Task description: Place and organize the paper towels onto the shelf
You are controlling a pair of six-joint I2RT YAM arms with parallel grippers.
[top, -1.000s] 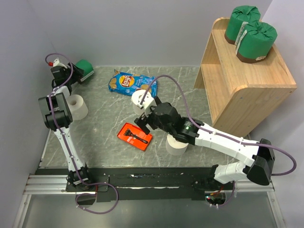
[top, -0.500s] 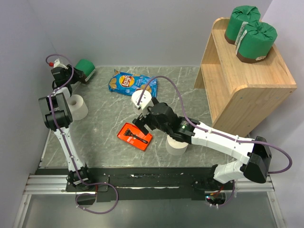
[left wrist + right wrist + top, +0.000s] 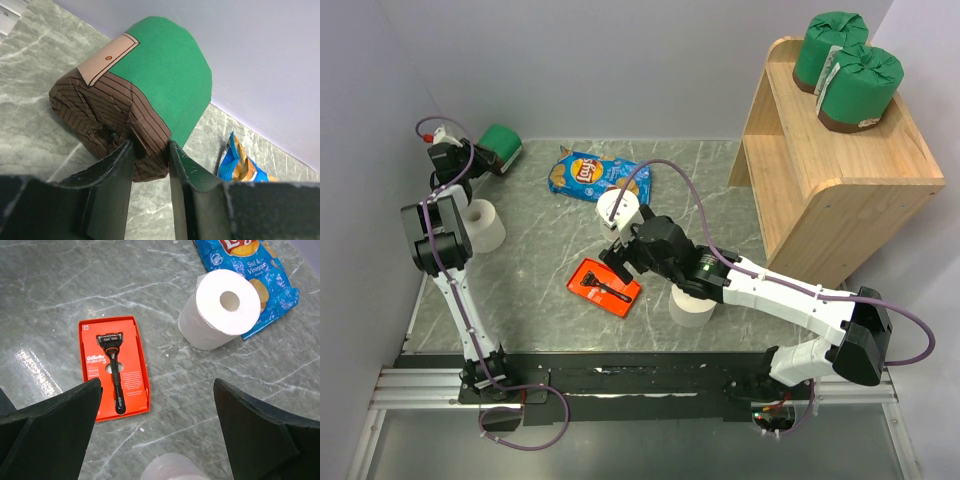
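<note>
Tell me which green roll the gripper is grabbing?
The green roll lying on the table, far left: the left gripper is shut on its brown end. The other two green rolls stand on the shelf.

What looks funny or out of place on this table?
A blue chip bag and a red tray holding a razor lie among the white rolls, though neither is a towel. In the far left corner, one green roll lies tipped on its side, its brown end pinched by the left pincer.
</note>
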